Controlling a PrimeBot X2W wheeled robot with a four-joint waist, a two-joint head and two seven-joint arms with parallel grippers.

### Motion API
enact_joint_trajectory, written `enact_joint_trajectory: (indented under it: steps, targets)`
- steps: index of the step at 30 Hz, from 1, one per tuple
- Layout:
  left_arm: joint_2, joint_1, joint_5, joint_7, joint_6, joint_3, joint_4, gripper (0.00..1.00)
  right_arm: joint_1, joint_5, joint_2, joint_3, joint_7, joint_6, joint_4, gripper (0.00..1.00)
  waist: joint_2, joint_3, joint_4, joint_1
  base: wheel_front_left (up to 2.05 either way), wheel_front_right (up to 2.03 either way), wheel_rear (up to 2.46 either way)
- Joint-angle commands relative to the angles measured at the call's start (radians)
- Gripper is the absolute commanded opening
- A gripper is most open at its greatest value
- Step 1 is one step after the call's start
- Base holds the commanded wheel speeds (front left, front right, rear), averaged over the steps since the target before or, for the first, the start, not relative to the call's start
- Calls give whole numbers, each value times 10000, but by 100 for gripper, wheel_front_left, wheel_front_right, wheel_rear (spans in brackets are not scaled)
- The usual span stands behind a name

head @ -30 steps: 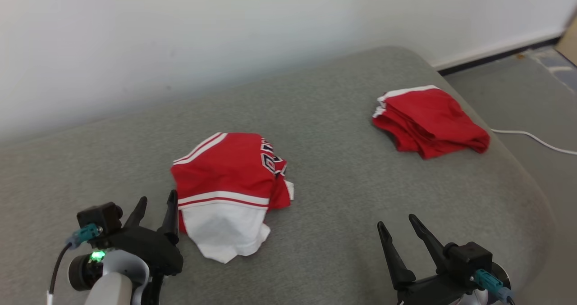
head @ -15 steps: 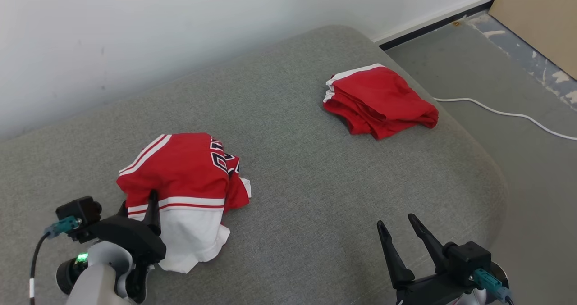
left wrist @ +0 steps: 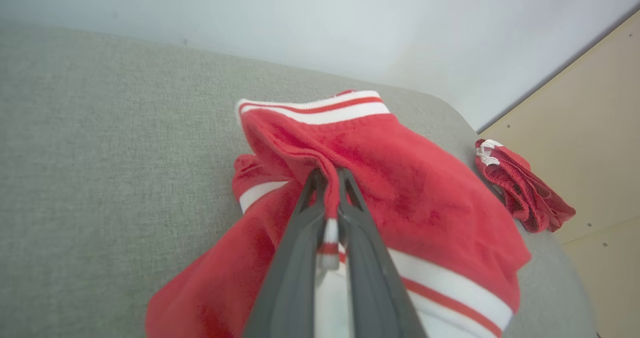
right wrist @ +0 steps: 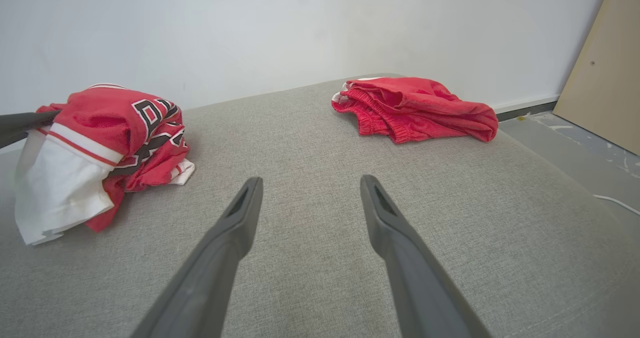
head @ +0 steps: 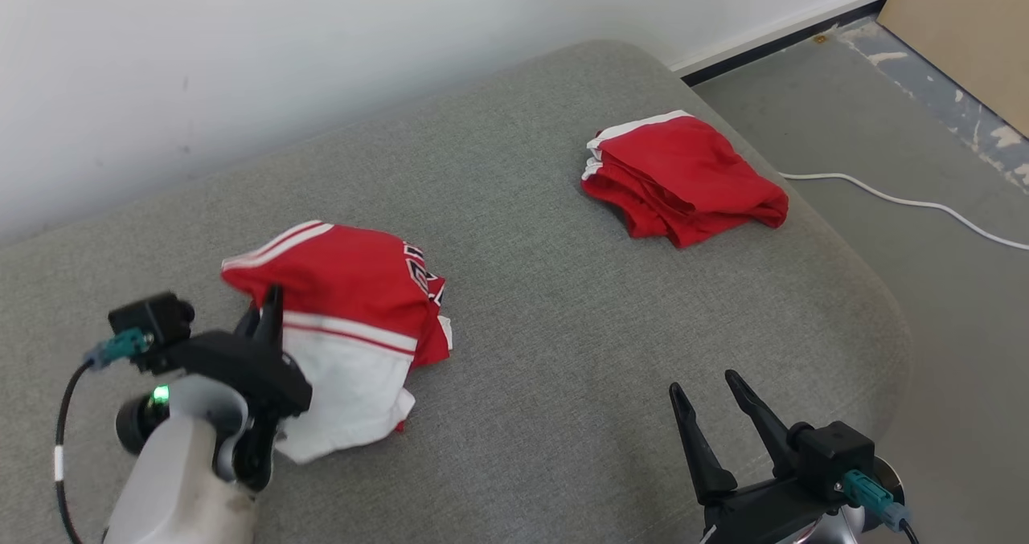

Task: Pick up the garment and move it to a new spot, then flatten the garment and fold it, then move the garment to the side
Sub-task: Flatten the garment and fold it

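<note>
Garment [head: 346, 279]: red and white, bunched at the left middle of the head view on the grey cushion [head: 563, 351], well apart from the folded red cloth [head: 683, 178] at the upper right.
Left fingers [head: 271, 319]: together, clamped on a red fold at the garment's left edge.
Left wrist view: shows what the head view hides, a strip of red-and-white hem squeezed between the left fingers [left wrist: 297, 248]. The garment [left wrist: 400, 178] spreads to the right of them. The folded red cloth [left wrist: 525, 193] sits small at the right edge, in front of a beige board [left wrist: 590, 143].
Right fingers [head: 693, 435]: apart with nothing between them, at the lower right of the head view.
Right wrist view: the right fingers [right wrist: 234, 223] point up the frame over bare cushion. At the left, the garment [right wrist: 95, 113] shows broad black-and-white lettering, seen only edge-on in the head view. Its white part hangs down to the cushion. The folded red cloth [right wrist: 415, 103] lies at the upper right.
Floor: a white cable [head: 908, 202] runs along the right side of the head view, below the board [head: 965, 38].
</note>
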Motion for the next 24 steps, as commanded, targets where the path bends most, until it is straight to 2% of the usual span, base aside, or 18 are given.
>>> enact_joint_trajectory:
  steps: [1, 4, 10, 15, 17, 19, 21, 23, 24]
  targets:
    - [31, -277, 127, -351, -70, -122, -259, 0, -51, 45, -5, -28, -57, -25, 20, 100, -1, -7, 19, -1, 0, 0, 0]
    - [-100, -808, 368, -976, -47, -876, -984, 0, -68, 1, 46, -23, -54, -25, 41, 100, -1, -23, 63, -1, 0, 0, 0]
    - [-340, -1910, -11, -1090, -43, -2549, -2065, 0, -103, 36, 102, 56, -74, -25, 103, 100, -1, -49, 50, -1, 0, 0, 0]
    - [-440, -2958, -899, -1351, -45, -3597, -2614, 0, -175, 76, 113, 167, -82, -25, 193, 100, -1, -93, -109, -1, 0, 0, 0]
    - [-444, -3335, -1647, -1687, -45, -3874, -2885, 0, -194, 81, 112, 194, -107, -25, 229, 100, -1, -103, -164, -1, 0, 0, 0]
    - [-443, -3708, -2102, -2012, 132, -4139, -3114, 0, -167, 99, 95, 169, -148, -25, 268, 100, -1, -90, -154, -1, 0, 0, 0]
    - [-439, -3965, -2435, -2245, 495, -4266, -3294, 0, -110, 106, 86, 122, -157, -25, 296, 100, -1, -60, -59, -1, 0, 0, 0]
    - [-435, -4111, -2415, -2355, 839, -4300, -3485, 0, -34, 95, 78, 65, -169, -25, 291, 100, -1, -29, 131, -1, 0, 0, 0]
    - [-435, -4111, -2415, -2355, 839, -4300, -3485, 0, -34, 95, 78, 65, -169, -25, 291, 100, -1, -29, 131, -1, 0, 0, 0]
